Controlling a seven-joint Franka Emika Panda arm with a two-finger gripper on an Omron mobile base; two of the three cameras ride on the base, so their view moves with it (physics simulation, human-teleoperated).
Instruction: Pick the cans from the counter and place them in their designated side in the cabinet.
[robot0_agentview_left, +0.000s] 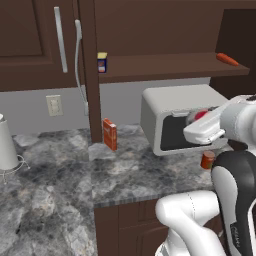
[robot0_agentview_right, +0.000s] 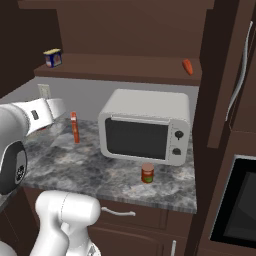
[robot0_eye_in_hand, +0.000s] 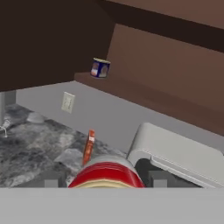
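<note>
Already one can is off the counter: the red can with the cream band (robot0_eye_in_hand: 106, 174) sits between the gripper's (robot0_eye_in_hand: 103, 178) two dark fingertips (robot0_eye_in_hand: 51, 183), its lid and red wall close up at the bottom of the hand view. From the left base view the same can (robot0_agentview_left: 200, 116) shows as a red spot at the end of the white hand, raised in front of the microwave (robot0_agentview_left: 176, 114). The jaws are partly closed and pressed on the can's sides, so I judge this a firm grasp, though the contact itself is too close to the lens to see sharply.

So the step in hand is carrying the first can up to the cabinet. The hand looks toward the long shelf board (robot0_eye_in_hand: 144, 97), where a blue-and-yellow container (robot0_eye_in_hand: 100, 68) stands near the left end and a small orange thing (robot0_agentview_right: 187, 66) lies at the right. The next move calls for lifting above the microwave's top, reaching in over the shelf edge on the side meant for this can, and setting it down upright before letting go. Which side that is, the pictures do not tell me.

The second can, orange-red (robot0_agentview_right: 147, 173) with a green patch, stands on the counter (robot0_agentview_right: 75, 165) just in front of the microwave, near the front edge. A flat orange-red box (robot0_agentview_right: 75, 127) stands upright farther left.
</note>
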